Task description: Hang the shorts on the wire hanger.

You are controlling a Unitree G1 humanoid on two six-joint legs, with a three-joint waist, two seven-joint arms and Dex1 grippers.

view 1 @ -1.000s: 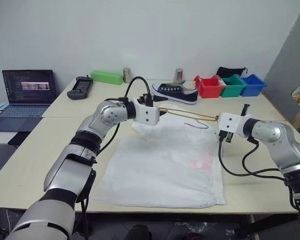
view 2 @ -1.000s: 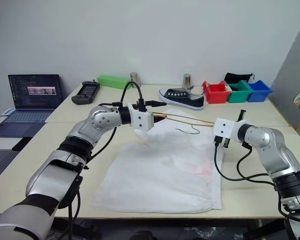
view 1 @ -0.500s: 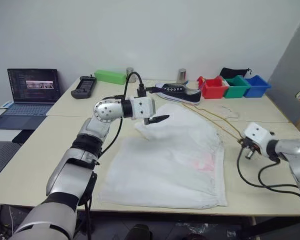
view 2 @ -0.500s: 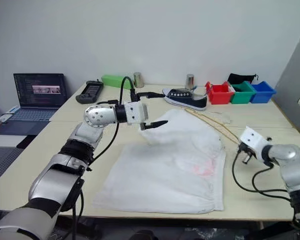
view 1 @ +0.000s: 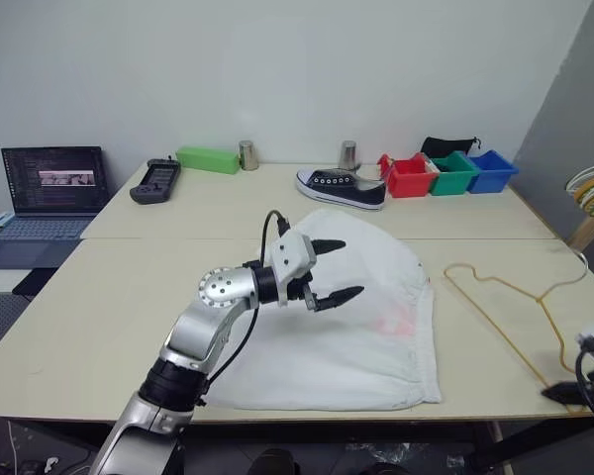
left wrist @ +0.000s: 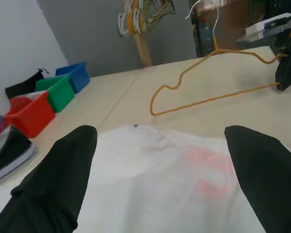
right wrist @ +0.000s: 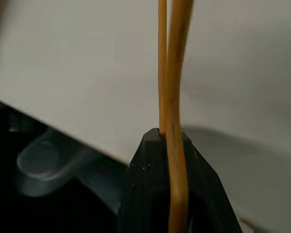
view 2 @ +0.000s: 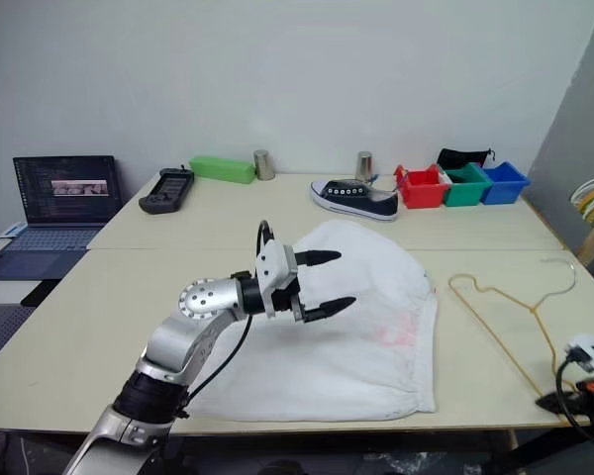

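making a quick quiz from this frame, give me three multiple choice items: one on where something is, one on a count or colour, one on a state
1. Where is the wire hanger?
A. over the bare table to the right of the shorts
B. on top of the laptop
C. inside the red bin

2. How many small coloured bins stand in the row at the back?
A. one
B. three
C. five

3. How are the left gripper's fingers?
A. shut on the shorts
B. shut on the shoe
C. open above the shorts

Answers:
1 A, the right gripper holds it over the table beside the shorts.
2 B, red bin, green bin and blue bin.
3 C, the fingers stand apart, holding nothing.
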